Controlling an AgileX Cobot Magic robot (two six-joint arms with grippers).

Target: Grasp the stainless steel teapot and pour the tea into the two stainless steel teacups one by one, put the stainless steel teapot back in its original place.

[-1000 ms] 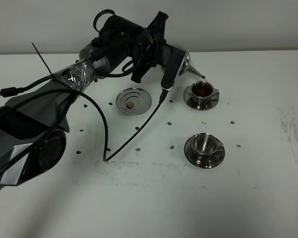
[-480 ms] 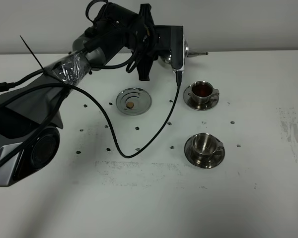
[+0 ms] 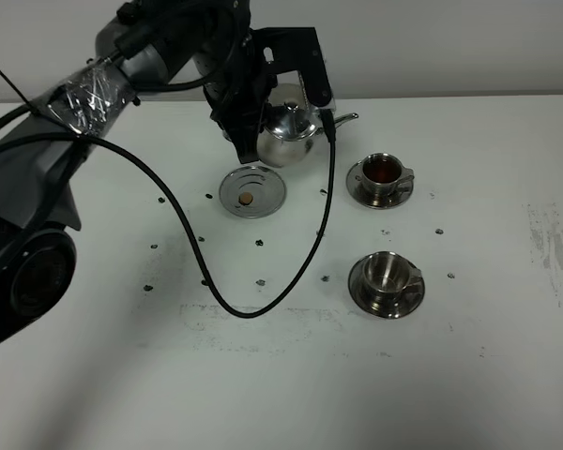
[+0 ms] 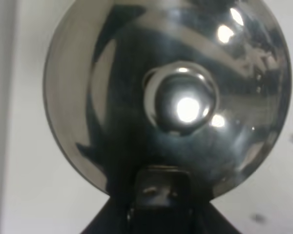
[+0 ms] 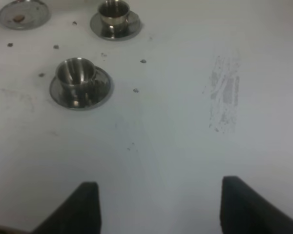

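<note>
My left gripper [image 3: 259,122] is shut on the loop handle of the stainless steel teapot [image 3: 286,136], held upright with its spout pointing right. The pot hangs just over the far edge of the round ringed dish [image 3: 251,192] with the tan dot. In the left wrist view the lid and knob [image 4: 185,105] fill the picture. The far teacup [image 3: 383,173] holds reddish-brown tea [image 3: 383,169]. The near teacup [image 3: 387,274] looks empty. My right gripper [image 5: 158,207] is open above bare table, out of the exterior view.
A black cable [image 3: 263,305] loops from the left arm across the table in front of the dish. A grey scuff mark [image 3: 554,248] lies at the right. The right wrist view shows both cups [image 5: 79,74] and the dish [image 5: 22,12] far off.
The teapot stopped pouring over the far cup, tipped back upright and moved left towards the ringed dish. The left arm swung left with it. The cups have not moved.
</note>
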